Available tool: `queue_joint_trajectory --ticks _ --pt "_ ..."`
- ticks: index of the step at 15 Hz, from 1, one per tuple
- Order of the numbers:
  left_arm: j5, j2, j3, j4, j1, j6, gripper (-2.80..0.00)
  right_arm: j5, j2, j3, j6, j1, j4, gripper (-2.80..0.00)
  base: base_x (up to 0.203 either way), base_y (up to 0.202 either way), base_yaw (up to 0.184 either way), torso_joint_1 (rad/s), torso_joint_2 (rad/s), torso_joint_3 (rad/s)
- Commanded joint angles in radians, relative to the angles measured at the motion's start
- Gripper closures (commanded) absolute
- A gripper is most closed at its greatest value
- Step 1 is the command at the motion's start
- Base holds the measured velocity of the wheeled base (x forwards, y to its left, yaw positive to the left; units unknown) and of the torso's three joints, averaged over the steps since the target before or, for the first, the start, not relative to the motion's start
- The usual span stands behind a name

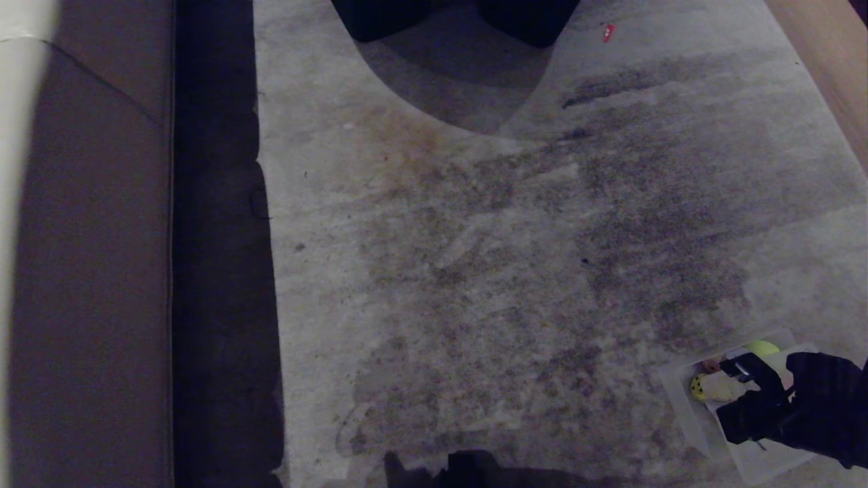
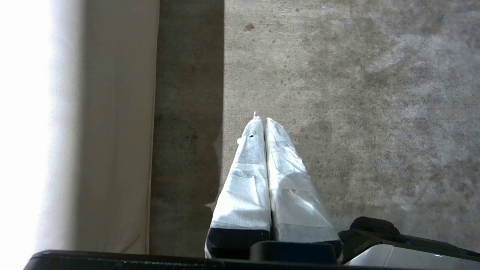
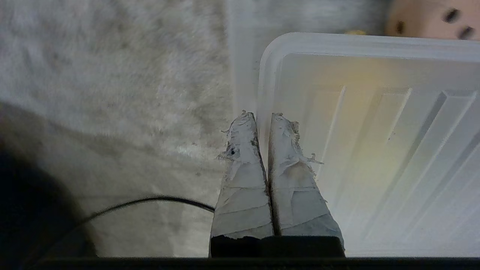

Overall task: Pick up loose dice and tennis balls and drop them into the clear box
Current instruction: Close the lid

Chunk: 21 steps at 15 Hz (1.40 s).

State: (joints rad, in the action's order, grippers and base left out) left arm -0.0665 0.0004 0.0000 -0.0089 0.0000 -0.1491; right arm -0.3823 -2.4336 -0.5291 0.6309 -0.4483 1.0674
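The clear box (image 1: 685, 407) lies on the carpet at the lower right; in the right wrist view its rounded rim (image 3: 337, 39) and ribbed pale surface fill one side. My right gripper (image 1: 711, 390) hangs low over the box's near-left part, its taped fingers (image 3: 243, 157) shut on the edge of the box's clear lid. A yellow-green tennis ball (image 1: 763, 348) sits at the box's far edge. A beige die (image 3: 431, 18) with dark dots shows just beyond the rim; whether it lies inside I cannot tell. My left gripper (image 2: 261, 119) is parked, shut and empty, above the floor.
A small yellow thing with dark spots (image 1: 697, 387) lies by the right fingertips. A dark gap (image 1: 217, 271) and a brown wall (image 1: 95, 271) run along the left. Two black shapes (image 1: 380, 17) stand at the far edge, a wooden board (image 1: 831, 74) at the far right. A black cable (image 3: 150, 200) trails near the right gripper.
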Motion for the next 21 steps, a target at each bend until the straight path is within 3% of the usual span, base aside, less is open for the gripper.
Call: queue_joint_trajectory --ticks 1,11,12,18,21 --pt "-0.001 0.000 0.000 0.000 0.000 -0.001 0.00 -0.001 -0.008 -0.001 0.013 0.013 0.004 0.00 0.000 0.000 0.000 0.000 0.00 0.000" --pt "-0.001 0.000 0.000 0.000 0.000 -0.001 0.00 0.010 -0.039 -0.003 0.065 0.060 0.006 0.00 0.000 0.000 0.000 0.000 0.00 0.000" --pt "-0.001 0.001 0.000 0.000 0.000 -0.001 0.00 0.005 -0.039 -0.002 0.071 0.060 0.006 -2.80 0.000 0.000 0.000 0.000 0.00 0.000" --pt "0.001 0.000 0.000 0.000 0.000 -0.001 0.00 -0.004 0.027 0.035 0.061 0.054 0.007 -2.80 0.000 0.000 0.000 0.000 0.00 0.000" --pt "0.000 0.000 0.000 0.000 0.000 -0.001 0.00 -0.003 0.103 0.064 -0.085 0.033 0.011 -2.80 0.000 0.000 0.000 0.000 0.00 0.000"
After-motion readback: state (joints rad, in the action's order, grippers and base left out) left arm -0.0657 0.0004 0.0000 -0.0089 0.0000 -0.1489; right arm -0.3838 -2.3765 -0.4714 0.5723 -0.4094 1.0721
